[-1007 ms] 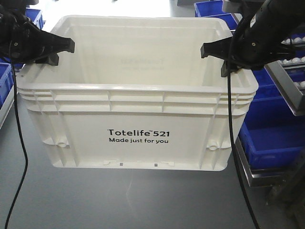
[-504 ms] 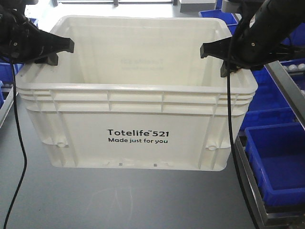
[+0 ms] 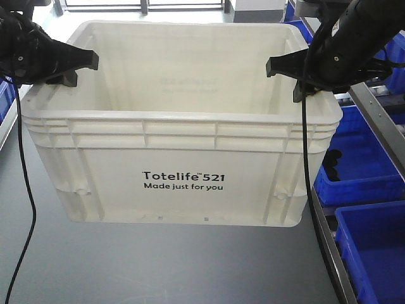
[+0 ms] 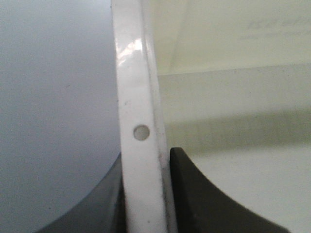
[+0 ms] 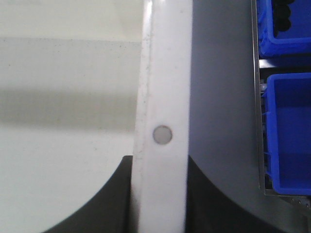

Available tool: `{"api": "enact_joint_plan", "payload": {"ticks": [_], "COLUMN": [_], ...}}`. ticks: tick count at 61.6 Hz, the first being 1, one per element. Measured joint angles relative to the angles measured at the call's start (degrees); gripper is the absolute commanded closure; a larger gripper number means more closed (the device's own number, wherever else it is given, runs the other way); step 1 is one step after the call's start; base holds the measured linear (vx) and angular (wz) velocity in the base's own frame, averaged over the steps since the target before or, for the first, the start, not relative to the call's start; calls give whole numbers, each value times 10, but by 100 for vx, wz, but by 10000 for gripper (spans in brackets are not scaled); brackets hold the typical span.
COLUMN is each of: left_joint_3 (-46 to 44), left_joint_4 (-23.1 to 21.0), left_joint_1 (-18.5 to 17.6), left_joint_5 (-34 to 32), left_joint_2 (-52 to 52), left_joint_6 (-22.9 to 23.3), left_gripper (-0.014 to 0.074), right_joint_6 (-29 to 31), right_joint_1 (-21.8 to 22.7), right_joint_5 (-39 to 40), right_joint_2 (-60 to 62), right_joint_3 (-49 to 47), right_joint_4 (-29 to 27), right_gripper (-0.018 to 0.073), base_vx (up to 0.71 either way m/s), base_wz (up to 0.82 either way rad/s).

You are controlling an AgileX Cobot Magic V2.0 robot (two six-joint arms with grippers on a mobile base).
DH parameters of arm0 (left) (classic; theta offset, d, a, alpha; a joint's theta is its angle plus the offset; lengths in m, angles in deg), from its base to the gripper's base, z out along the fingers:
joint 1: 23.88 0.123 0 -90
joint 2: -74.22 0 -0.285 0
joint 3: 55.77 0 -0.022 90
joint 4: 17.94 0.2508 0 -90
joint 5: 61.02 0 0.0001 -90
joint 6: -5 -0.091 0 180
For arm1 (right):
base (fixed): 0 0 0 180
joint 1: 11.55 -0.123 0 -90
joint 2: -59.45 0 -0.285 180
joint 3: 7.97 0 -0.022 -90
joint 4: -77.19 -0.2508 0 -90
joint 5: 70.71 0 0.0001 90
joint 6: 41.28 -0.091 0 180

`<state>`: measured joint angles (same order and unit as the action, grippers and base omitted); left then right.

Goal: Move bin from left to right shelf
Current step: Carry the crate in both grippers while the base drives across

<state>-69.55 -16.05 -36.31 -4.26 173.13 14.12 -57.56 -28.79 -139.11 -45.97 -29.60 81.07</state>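
In the front view, the bin [image 3: 183,158] is held in the air over the grey floor [image 3: 158,266] and is carried only at its two upper sides: the left gripper [image 3: 83,69] is clamped on the left side and the right gripper [image 3: 283,81] on the right side. Just beside the right wall a metal rack rail [image 3: 378,126] and blue bins [image 3: 357,174] are found, so the lower right corner could be knocked against them if the bin is swung to the right too low. Open room is seen only to the left and below. This rail belongs to the right shelf. In the left wrist view, the thin rim [image 4: 141,97] is seen pinched between two dark fingers [image 4: 209,204] with a small bite, so it could slip out if the arms are moved unequally. In the right wrist view, the same narrow grasp by the fingers [image 5: 97,204] is seen, and the blue bins lie near the outer side.
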Motion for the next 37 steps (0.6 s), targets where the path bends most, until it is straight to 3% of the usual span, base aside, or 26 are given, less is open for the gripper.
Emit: {"api": "enact_joint_plan", "payload": {"ticks": [37], "left_joint_3": [0], "left_joint_4": [0], "left_joint_1": [0], "left_joint_5": [0], "left_joint_2": [0], "left_joint_6": [0], "left_gripper": [485], "right_joint_6": [0], "right_joint_1": [0], "right_joint_5": [0], "right_joint_2": [0], "right_joint_3": [0], "right_joint_4": [0], "right_gripper": [513], "base_vx": [38], "base_wz": [1]}}
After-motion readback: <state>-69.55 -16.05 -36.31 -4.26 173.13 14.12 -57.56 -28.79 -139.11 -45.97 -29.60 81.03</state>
